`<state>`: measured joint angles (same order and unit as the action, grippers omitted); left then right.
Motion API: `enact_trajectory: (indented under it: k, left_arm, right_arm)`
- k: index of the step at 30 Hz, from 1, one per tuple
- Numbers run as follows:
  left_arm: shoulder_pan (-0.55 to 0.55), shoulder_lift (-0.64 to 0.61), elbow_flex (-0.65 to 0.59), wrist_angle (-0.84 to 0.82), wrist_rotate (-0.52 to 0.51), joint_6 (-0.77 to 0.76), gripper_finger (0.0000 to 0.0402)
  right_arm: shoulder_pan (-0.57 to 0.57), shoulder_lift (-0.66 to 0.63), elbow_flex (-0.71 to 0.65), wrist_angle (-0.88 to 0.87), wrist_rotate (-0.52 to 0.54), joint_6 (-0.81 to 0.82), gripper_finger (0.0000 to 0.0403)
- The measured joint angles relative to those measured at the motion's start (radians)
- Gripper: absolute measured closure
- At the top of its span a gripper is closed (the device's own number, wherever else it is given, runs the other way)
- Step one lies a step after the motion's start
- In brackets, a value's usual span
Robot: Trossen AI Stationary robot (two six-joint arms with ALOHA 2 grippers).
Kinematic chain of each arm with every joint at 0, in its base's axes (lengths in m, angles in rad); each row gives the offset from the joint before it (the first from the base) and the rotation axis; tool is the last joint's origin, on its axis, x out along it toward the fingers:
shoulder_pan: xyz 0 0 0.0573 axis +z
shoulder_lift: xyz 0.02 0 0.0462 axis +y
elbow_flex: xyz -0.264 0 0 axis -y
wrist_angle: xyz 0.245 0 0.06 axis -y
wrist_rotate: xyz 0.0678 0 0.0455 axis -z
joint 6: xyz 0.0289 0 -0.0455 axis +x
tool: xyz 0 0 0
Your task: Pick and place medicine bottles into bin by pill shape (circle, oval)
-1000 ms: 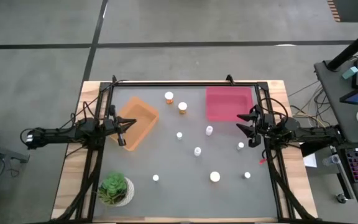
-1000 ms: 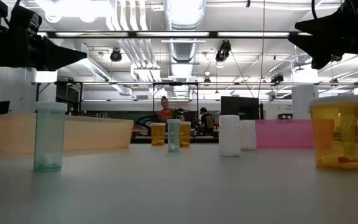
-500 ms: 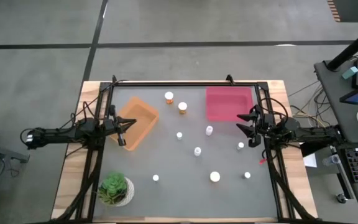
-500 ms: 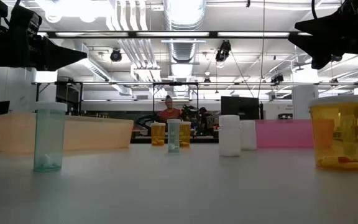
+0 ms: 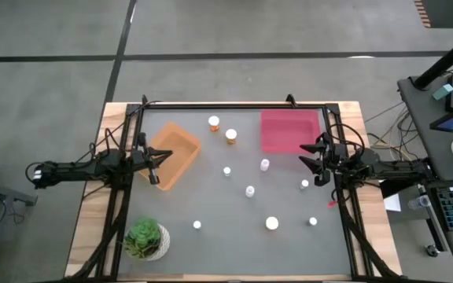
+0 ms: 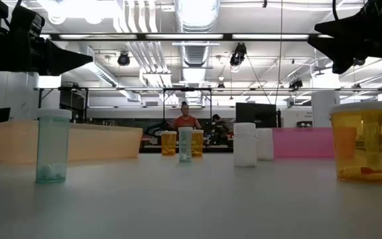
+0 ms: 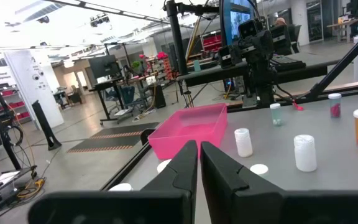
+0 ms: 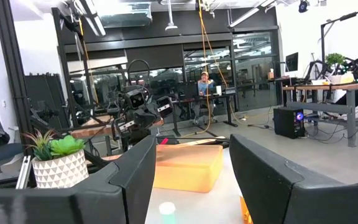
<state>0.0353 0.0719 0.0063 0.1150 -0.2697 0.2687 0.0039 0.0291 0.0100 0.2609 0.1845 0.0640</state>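
Observation:
Several small white-capped medicine bottles stand upright on the grey table, among them two orange ones (image 5: pixel 214 123) (image 5: pixel 231 135) at the far side, white ones (image 5: pixel 265 164) (image 5: pixel 250 190) in the middle and a larger one (image 5: pixel 272 223) near the front. The orange bin (image 5: pixel 171 156) stands at the left and the pink bin (image 5: pixel 289 130) at the far right. My left gripper (image 5: pixel 157 165) hovers shut and empty over the orange bin's middle. My right gripper (image 5: pixel 311 159) hovers open and empty by the pink bin's near right corner, above the table.
A potted green plant (image 5: pixel 146 238) stands at the near left corner. A black frame (image 5: pixel 226 103) runs along the table's far edge. In the low view a clear greenish bottle (image 6: pixel 52 146) and an orange bottle (image 6: pixel 362 141) stand nearest. A person (image 6: pixel 186 119) is in the room behind.

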Motion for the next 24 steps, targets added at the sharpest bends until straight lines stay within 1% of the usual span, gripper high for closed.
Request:
enact_trajectory:
  k: [1,5,6,8,10,12,17,18,20,24]
  left_arm:
    - [0.000,0.000,0.000,0.000,0.000,0.000,0.0398]
    - [0.000,0.000,0.000,0.001,0.000,0.000,0.0398]
    - [0.000,0.000,0.000,0.001,0.000,0.000,0.0398]
    - [0.000,0.000,0.000,0.002,0.000,0.000,0.0398]
    - [0.000,0.000,0.000,0.003,0.001,-0.008,0.0398]
    - [0.000,0.000,0.000,0.008,0.012,-0.085,0.0398]
    - [0.000,0.000,0.000,0.045,0.018,-0.459,0.0398]
    - [0.000,0.000,0.000,0.054,0.016,-0.504,0.0398]
    - [0.000,0.000,0.000,0.084,0.003,-0.521,0.0398]
    - [0.000,0.001,0.000,0.217,0.000,-0.499,0.0398]
  right_arm:
    - [0.000,0.000,0.000,0.007,0.000,0.043,0.0207]
    - [0.000,0.000,0.000,0.020,0.000,0.348,0.0207]
    - [0.000,0.000,0.000,0.021,0.000,0.396,0.0207]
    - [0.000,0.000,0.000,0.021,0.000,0.438,0.0207]
    - [0.000,0.000,0.000,0.021,0.001,0.441,0.0207]
    - [0.000,0.000,0.000,0.023,0.001,0.422,0.0207]
    - [0.000,0.000,0.000,0.033,0.001,0.328,0.0207]
    - [0.000,0.000,0.000,0.035,0.001,0.308,0.0207]
    - [0.000,0.000,0.000,0.036,0.001,0.301,0.0207]
    - [0.000,0.000,0.000,0.039,0.001,0.280,0.0207]
